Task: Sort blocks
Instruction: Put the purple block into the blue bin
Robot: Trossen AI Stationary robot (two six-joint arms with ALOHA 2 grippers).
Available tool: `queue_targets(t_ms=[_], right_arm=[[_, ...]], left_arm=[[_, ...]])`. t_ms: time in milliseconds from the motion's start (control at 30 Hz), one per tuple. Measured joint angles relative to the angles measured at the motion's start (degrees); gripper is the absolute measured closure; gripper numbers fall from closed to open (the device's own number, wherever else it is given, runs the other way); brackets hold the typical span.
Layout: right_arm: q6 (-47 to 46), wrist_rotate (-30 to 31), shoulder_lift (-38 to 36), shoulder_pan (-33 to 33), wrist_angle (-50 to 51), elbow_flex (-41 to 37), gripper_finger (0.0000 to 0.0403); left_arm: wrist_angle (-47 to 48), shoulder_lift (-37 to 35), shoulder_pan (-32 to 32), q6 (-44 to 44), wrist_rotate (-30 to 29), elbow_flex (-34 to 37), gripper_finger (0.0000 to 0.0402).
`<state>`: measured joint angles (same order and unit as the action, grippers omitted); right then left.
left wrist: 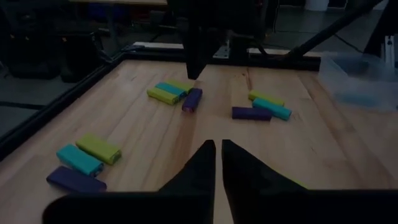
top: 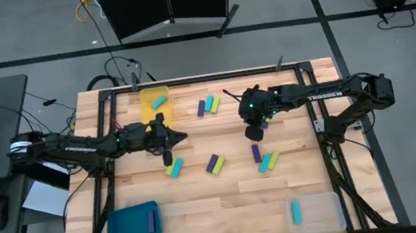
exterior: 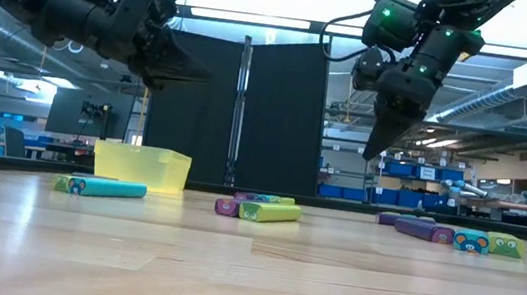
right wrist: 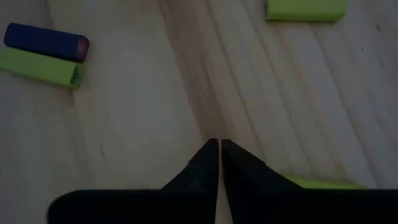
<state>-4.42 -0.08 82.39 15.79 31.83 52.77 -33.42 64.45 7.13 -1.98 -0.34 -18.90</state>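
Observation:
Small bar-shaped blocks in purple, cyan and yellow-green lie flat on the wooden table in loose groups: one group [top: 208,105] at the far middle, a cyan-green pair [top: 173,168], a purple-green pair [top: 215,164] and a group of three [top: 264,158]. My left gripper [top: 181,138] hovers above the table left of centre, pointing almost level toward the right, its fingers shut with nothing between them [left wrist: 218,146]. My right gripper [top: 253,135] hangs above the table's middle, slanting down, shut and empty [right wrist: 219,144], well clear of the wood [exterior: 372,153].
A yellow tray [top: 144,101] at the far left holds a cyan block [top: 159,102]. A blue tray [top: 126,228] at the near left holds a purple block [top: 151,220]. A clear tray [top: 321,214] at the near right holds a cyan block [top: 296,212]. Bare wood lies between the two near trays.

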Motion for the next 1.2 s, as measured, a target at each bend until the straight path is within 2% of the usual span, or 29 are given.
queue_targets(t_ms=[167,467,667,867,1200], right_arm=[[-0.40,-0.04,1.07,0.75,0.64,0.02,0.0330],[3.31,0.22,10.75,2.38,1.88,0.02,0.0257],[6.38,0.46,12.93,2.45,3.31,0.89,0.0220],[9.44,0.41,13.24,2.81,5.62,1.44,0.0208],[10.36,-0.43,15.98,3.57,7.10,1.14,0.0222]], left_arm=[[0.61,0.00,-0.02,0.07,-1.11,0.02,0.0351],[1.15,0.00,-0.02,0.17,-1.25,0.02,0.0314],[2.09,0.00,-0.02,0.17,-1.25,0.02,0.0302],[2.14,0.00,-0.02,0.19,-1.22,0.02,0.0302],[2.48,0.02,-0.02,0.17,-1.20,0.04,0.0302]])
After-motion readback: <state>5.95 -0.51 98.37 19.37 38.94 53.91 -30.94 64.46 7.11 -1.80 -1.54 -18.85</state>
